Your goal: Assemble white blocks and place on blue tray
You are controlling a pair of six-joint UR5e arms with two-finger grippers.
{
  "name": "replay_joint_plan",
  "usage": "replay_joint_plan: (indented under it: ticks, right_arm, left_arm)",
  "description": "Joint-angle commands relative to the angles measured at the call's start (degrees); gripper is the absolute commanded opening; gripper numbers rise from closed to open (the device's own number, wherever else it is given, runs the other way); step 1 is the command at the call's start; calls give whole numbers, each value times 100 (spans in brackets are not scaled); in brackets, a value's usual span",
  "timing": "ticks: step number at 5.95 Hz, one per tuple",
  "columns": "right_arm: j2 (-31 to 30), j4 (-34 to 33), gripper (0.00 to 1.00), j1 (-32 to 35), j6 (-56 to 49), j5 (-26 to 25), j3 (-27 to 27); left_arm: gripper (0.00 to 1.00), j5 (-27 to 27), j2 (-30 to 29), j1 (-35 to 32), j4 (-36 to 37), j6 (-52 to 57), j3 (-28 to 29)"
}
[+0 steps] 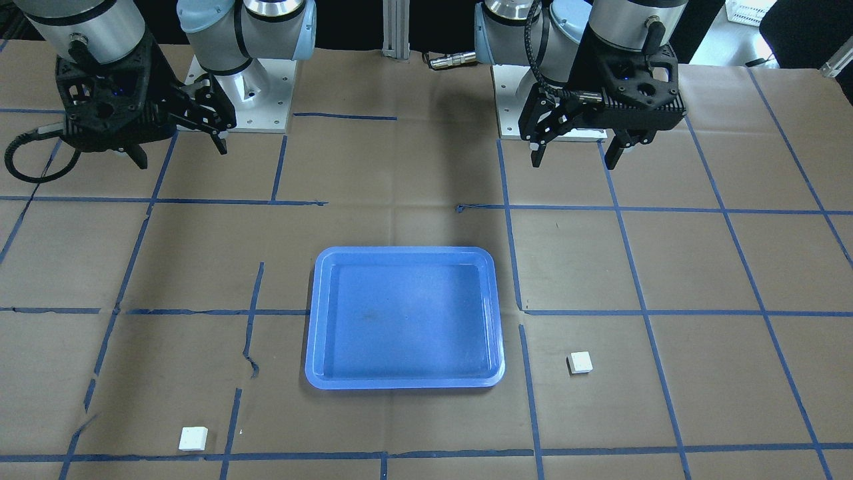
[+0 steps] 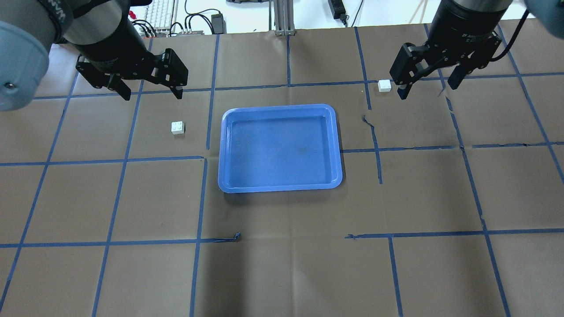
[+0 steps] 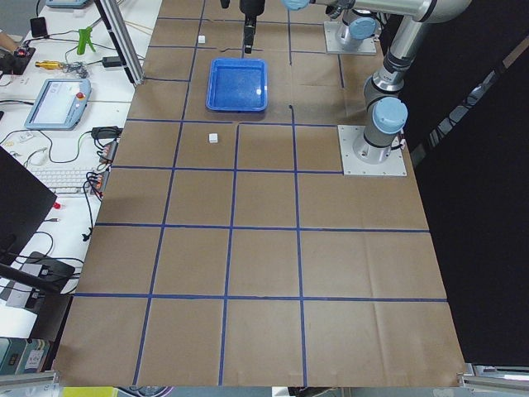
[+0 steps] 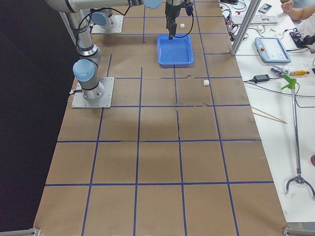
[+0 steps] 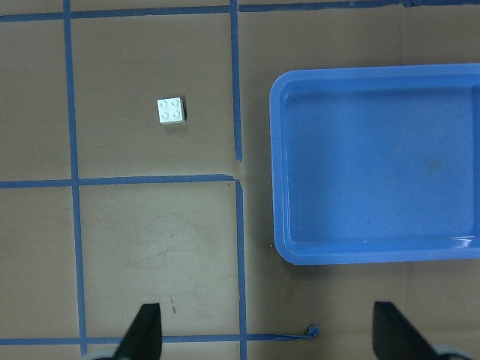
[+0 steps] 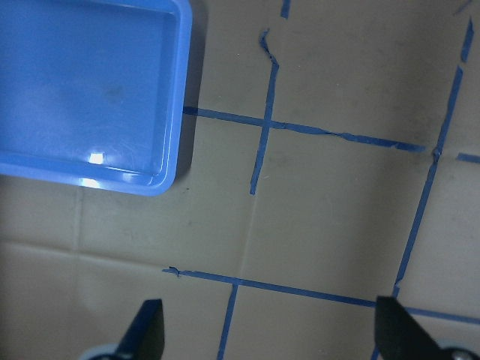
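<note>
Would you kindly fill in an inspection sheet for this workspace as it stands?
Surface: brown paper table, blue tape grid, some tape torn.
Job's things: blue tray central, empty; left white block and right white block apart, either side of it.
Clutter: nothing seen.
Claws: left claw and right claw open, empty, raised.
Cables: black cable along left wrist.
Surroundings: teach pendant, keyboard on side bench.
</note>
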Motion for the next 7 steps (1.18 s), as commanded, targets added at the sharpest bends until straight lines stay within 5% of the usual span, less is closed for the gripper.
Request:
replay_joint_plan:
  ticks: [1,5,7]
  right_arm:
    - [93,-963,100,22,-2012,-27,37]
    - [899,-1093,100,-48,-5324,26,-251]
    - [1968,-1067,100,-301,-6811,78,-1301]
  left_arm:
    - [99,8,11,7,13,0,-9]
    - [99,-9,-6,7,39,-9,-9]
    - [99,-9,-32,24,39,44,-27]
